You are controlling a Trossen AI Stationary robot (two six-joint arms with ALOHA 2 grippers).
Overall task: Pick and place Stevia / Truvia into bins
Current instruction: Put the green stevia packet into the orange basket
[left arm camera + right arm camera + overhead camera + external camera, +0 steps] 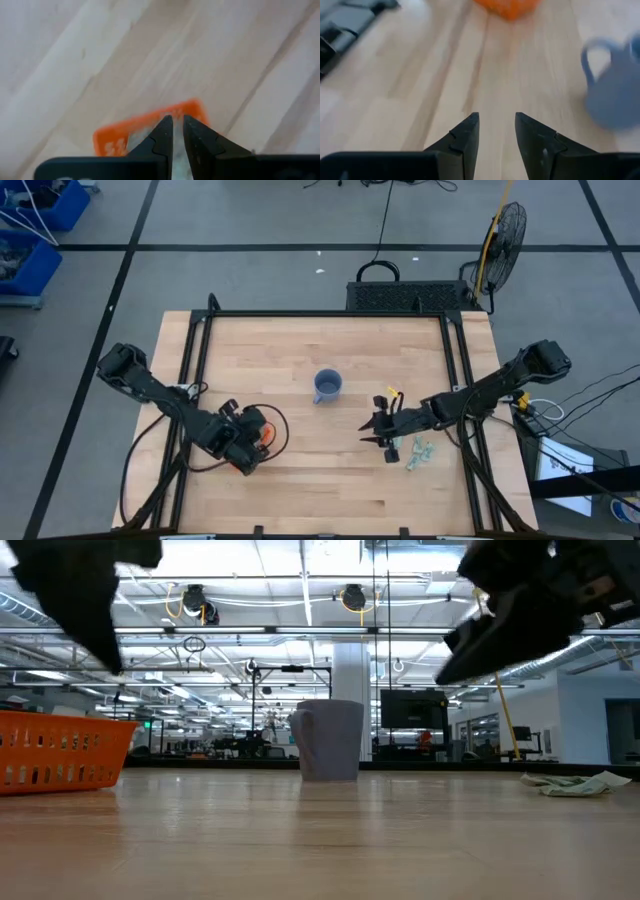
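My right gripper (pixel 496 131) hangs above bare wood w/ fingers narrowly apart, empty. Stevia packets (pixel 418 452) lie just beside it, twd the table's near-right edge; I'd back over them, drop straight, pinch one only. Blue-grey mug (pixel 327 385) sits mid-table. Farthest: left gripper (pixel 173 131) nearly closed over the orange bin (pixel 262 436).

No text, label or number can be read anywhere.
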